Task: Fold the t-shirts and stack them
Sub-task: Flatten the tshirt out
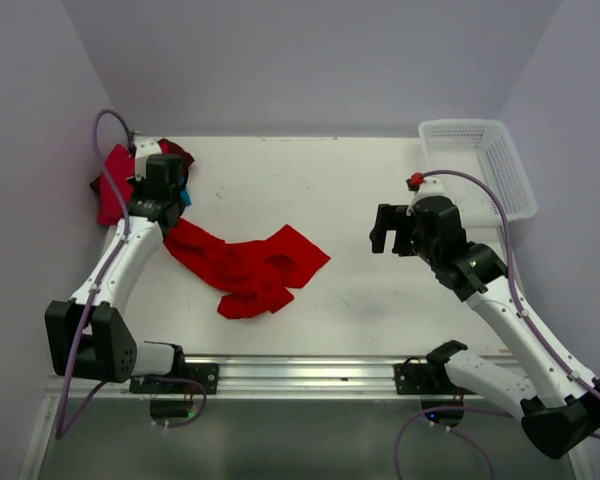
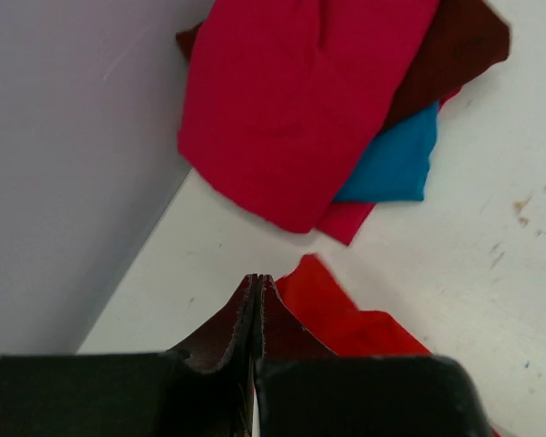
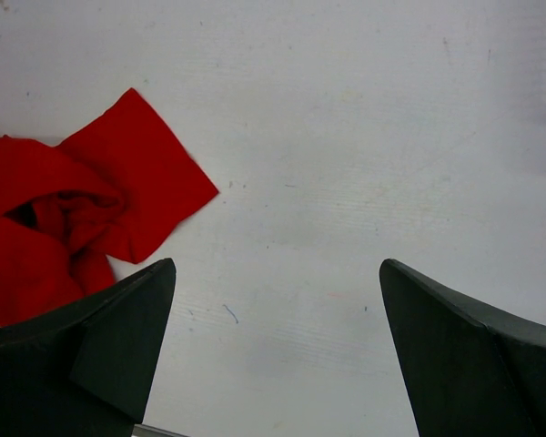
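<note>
Bright red cloth, the large t-shirt, lies crumpled and unfolded on the white table, stretched out between the two grippers. One narrow end reaches right up to the left gripper, whose fingers are pressed tight together. In the left wrist view that end of the shirt sits just beside the closed tips and runs under them (whether any fold is actually pinched cannot be told). Just ahead of this gripper, against the wall, is the pile of folded shirts: a crimson-red one on top, a dark maroon one and a teal-blue one showing from beneath it. The right gripper hovers above bare table with its fingers spread wide apart and nothing between them; the shirt's other end lies off to its left, near but apart. Behind the right gripper, in the far corner, stands the white mesh basket.
</note>
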`<state>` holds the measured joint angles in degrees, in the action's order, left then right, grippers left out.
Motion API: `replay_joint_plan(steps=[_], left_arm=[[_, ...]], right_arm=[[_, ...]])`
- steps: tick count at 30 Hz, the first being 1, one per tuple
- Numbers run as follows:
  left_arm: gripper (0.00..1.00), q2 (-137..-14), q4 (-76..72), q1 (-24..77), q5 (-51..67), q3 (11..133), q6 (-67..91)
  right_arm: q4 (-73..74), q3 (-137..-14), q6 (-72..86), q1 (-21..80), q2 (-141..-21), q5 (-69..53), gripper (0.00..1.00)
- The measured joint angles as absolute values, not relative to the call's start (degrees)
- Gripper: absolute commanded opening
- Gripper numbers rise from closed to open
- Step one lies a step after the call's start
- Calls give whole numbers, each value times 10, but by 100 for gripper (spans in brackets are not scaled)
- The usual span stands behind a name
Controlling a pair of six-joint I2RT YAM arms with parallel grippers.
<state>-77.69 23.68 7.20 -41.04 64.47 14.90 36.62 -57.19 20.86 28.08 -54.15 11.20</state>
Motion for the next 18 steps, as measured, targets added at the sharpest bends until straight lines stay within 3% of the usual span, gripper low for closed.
replay_joint_plan(steps=[5, 6, 7, 8, 10, 13, 18], left_arm=[[0, -762, 268, 27, -382, 612, 195], [7, -759, 271, 11, -373, 603, 205], [46, -755, 275, -1, -367, 593, 211], [61, -750, 278, -10, -365, 582, 218], [75, -728, 291, -19, -361, 556, 232], [86, -666, 286, -19, -320, 522, 240], [86, -602, 240, 29, -239, 523, 200]], right_arm=[[366, -578, 205, 281, -543, 110, 99], [366, -578, 205, 281, -543, 110, 99], [366, -578, 205, 281, -544, 110, 99], [366, -578, 205, 280, -544, 110, 99], [366, -578, 205, 279, -544, 110, 99], [366, -578, 205, 279, -544, 109, 99], [366, -578, 205, 278, -545, 109, 99]])
